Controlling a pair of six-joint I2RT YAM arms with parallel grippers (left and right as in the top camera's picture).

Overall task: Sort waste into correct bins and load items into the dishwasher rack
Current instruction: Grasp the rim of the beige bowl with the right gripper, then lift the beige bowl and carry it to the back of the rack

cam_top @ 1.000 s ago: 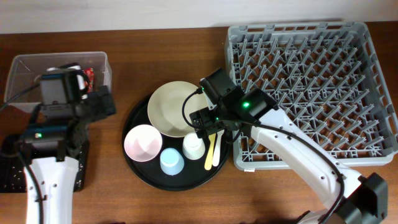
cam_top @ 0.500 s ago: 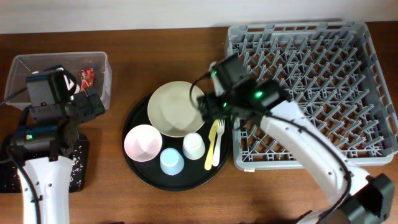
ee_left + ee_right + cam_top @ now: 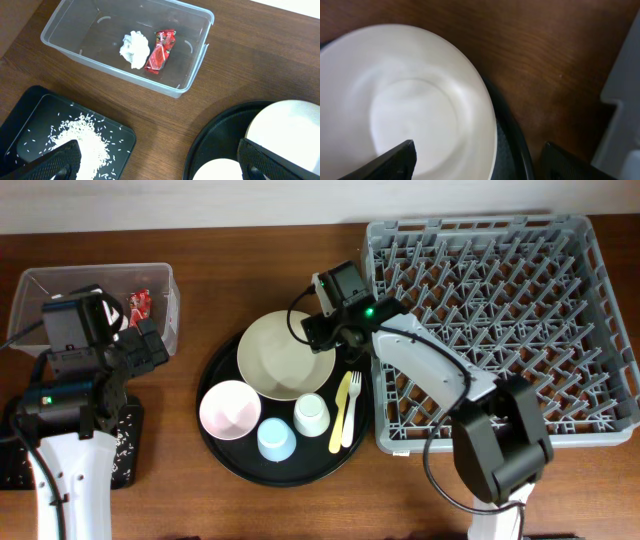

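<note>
The right gripper [image 3: 477, 162] stands with its jaws wide apart and nothing in them. One finger is over the inside of the large cream plate [image 3: 410, 100] and the other is out past its rim, above the wood of the table [image 3: 545, 55]. The plate is smooth, round and glossy, with a shallow well. It lies at the back of the round black tray [image 3: 290, 478], its right edge near that tray's raised lip.

In front of it on the same tray stand the pink bowl [image 3: 230, 409], the light blue cup [image 3: 276, 440] and the white cup [image 3: 311, 415]. The pale yellow spoon [image 3: 339, 420] and the cream fork [image 3: 350, 412] lie side by side to their right. The grey rack [image 3: 480, 225] sits just right of the tray, its pegs bare.

The left gripper [image 3: 157, 150] is also spread fully and holds nothing. It hangs over the table between the bins. The clear tub [image 3: 125, 80] holds the crumpled white tissue [image 3: 134, 49] and, just beside it, the red wrapper [image 3: 160, 51]. The rice grains [image 3: 85, 145] are heaped in the shallow black tray [image 3: 30, 110].
</note>
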